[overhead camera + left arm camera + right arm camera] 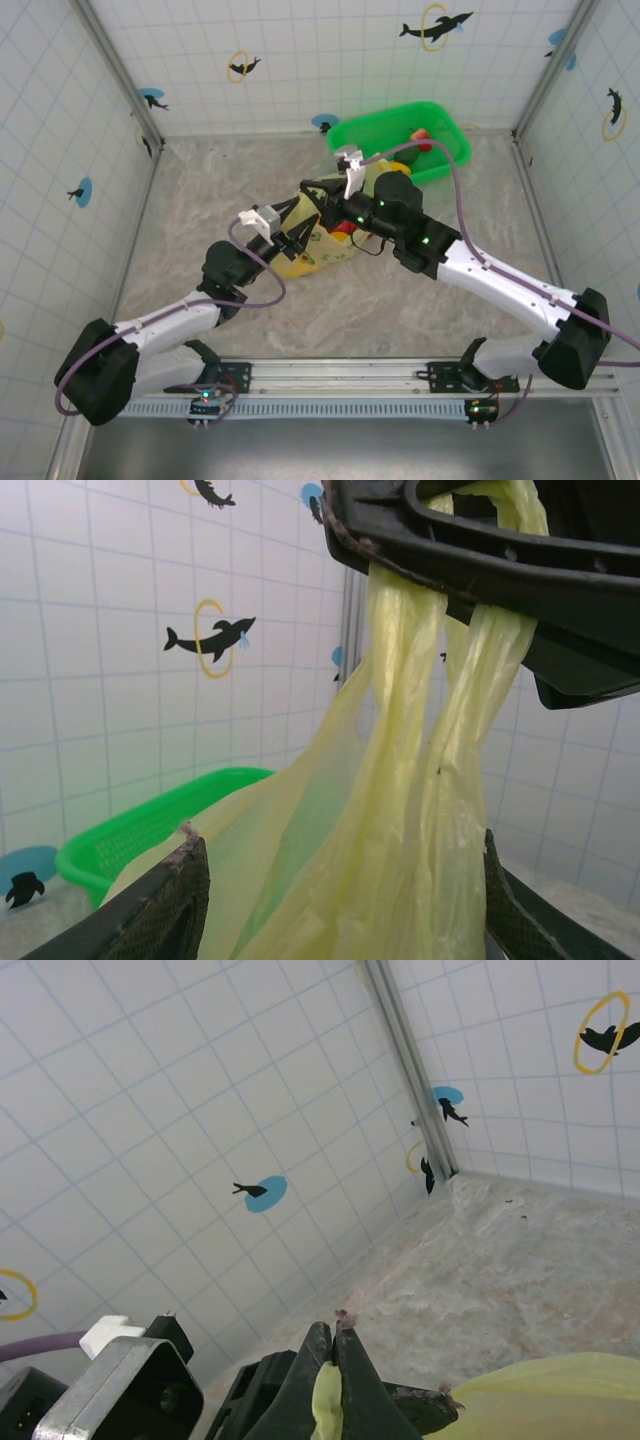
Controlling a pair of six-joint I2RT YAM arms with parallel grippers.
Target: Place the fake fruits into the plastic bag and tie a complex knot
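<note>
The plastic bag (305, 262), thin yellow-green film, sits on the table's middle with its handles pulled up. My right gripper (337, 1328) is shut on a strip of that film (327, 1405). In the left wrist view its black fingers (500, 565) clamp the two twisted handles (405, 650) from above. My left gripper (338, 840) is open, one finger on each side of the hanging film without pinching it. From above, both grippers (298, 232) (315, 192) meet over the bag. Something red (343, 228) shows at the bag's right side. A red fake fruit (422, 138) lies in the green basket.
The bright green basket (440, 120) stands at the back right, close behind the right arm's wrist. Tiled walls close in the table on three sides. Bare marbled tabletop (200, 190) lies to the left of the bag and in front of it.
</note>
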